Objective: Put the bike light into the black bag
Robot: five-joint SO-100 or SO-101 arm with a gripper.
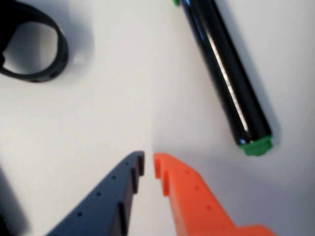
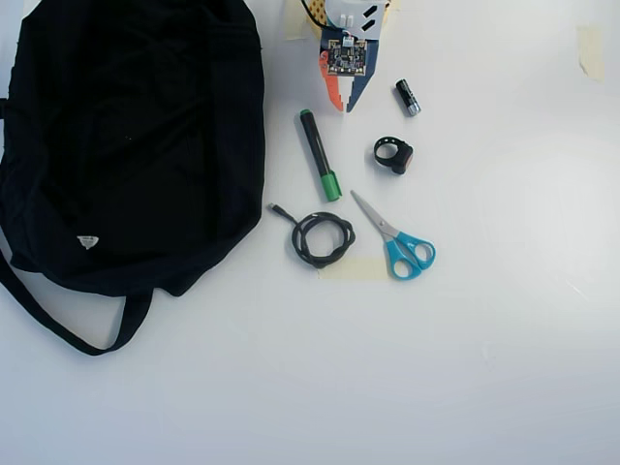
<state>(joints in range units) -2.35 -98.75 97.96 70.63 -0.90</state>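
Nearest the wrist camera: gripper [image 1: 148, 164] with fingers [image 1: 192, 196] nearly pressed together, pinching nothing, above bare white table [image 1: 123, 108]. Beyond, at upper left of the wrist view, the bike light [image 2: 394, 155], lying left of a green-capped marker [image 2: 319, 155]. Farthest, at left in the overhead view, the black bag [image 2: 126, 136].

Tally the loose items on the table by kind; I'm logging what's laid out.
Black bag: 1
Bike light: 1
Marker: 1
Small cylinder: 1
Coiled cable: 1
Scissors: 1
Total: 6
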